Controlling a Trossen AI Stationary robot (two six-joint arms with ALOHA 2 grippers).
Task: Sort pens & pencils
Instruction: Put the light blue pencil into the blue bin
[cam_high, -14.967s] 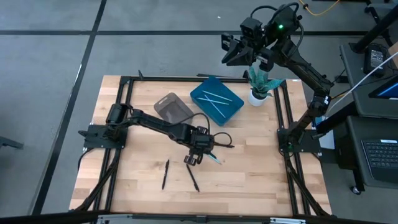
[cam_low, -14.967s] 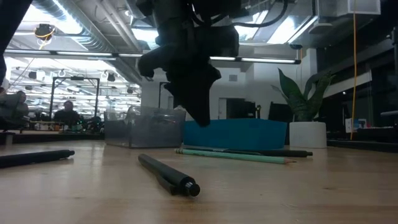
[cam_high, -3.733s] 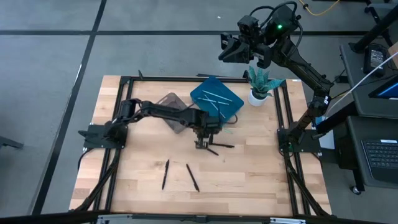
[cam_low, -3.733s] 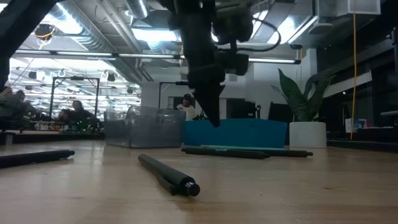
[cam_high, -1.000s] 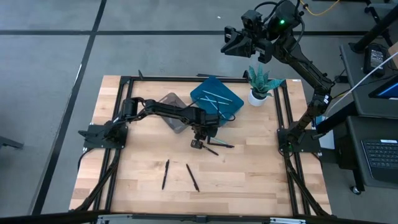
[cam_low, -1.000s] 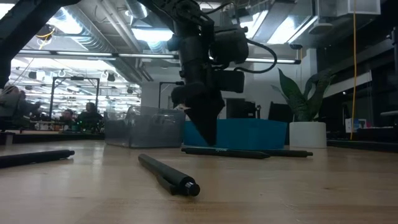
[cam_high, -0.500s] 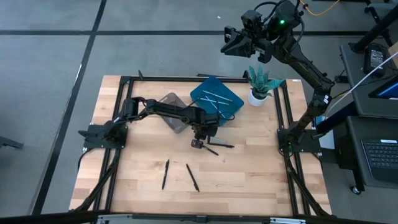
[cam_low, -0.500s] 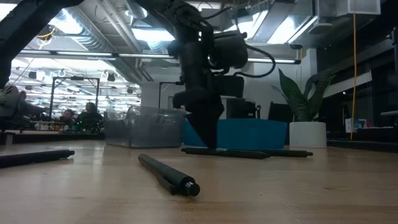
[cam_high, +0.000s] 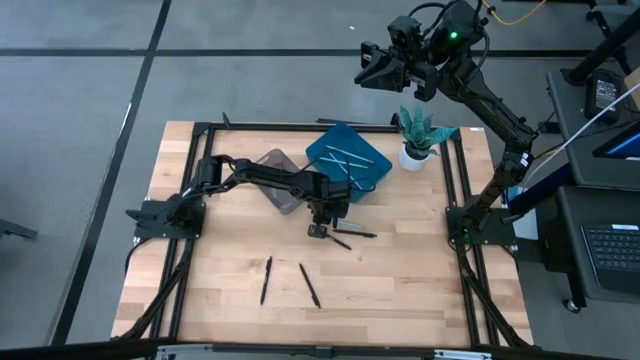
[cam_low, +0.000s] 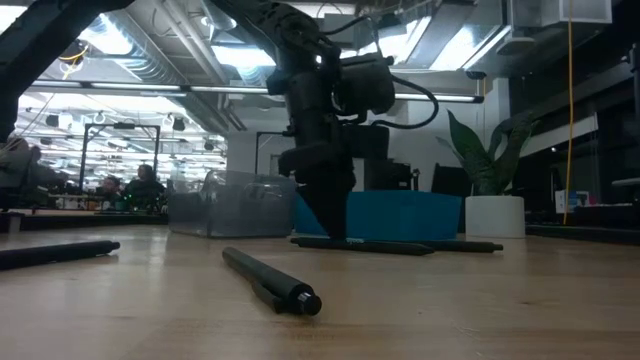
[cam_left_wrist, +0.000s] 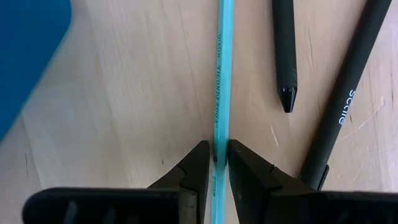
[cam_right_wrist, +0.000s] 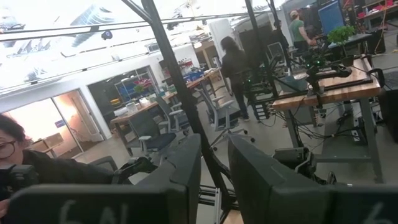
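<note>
Pale wood bench (cam_high: 400, 280): two black sticks (cam_high: 288, 281) lie loose near the front edge, apart from each other and from everything else.
Left gripper (cam_high: 319, 230): down at mid-bench, its fingers (cam_left_wrist: 200, 167) still slightly open around a light blue stick (cam_left_wrist: 221, 81) that lies flat on the wood.
Grip, as I judge it: the fingers look centred across the shaft, so once they close a straight lift should keep it from rolling out; any twist would likely swing the long free end.
In the way: two more black sticks (cam_left_wrist: 283, 53) lie just beside the blue one, one of them (cam_left_wrist: 344, 93) angled close to the fingers; lifting before travelling should avoid dragging them.
Blue tray (cam_high: 349, 160): toward the back edge, just behind the gripper, already holding a few light sticks (cam_high: 345, 157); probably where this one belongs.
Grey clear bin (cam_high: 277, 175): beside the tray on its left, partly under the left arm; I can't tell what is in it.
Potted plant (cam_high: 417, 135): near the back right corner, clear of the route.
Right gripper (cam_high: 371, 72): raised beyond the back edge, fingers parted and empty, waiting.
Room: people at desks far behind.
</note>
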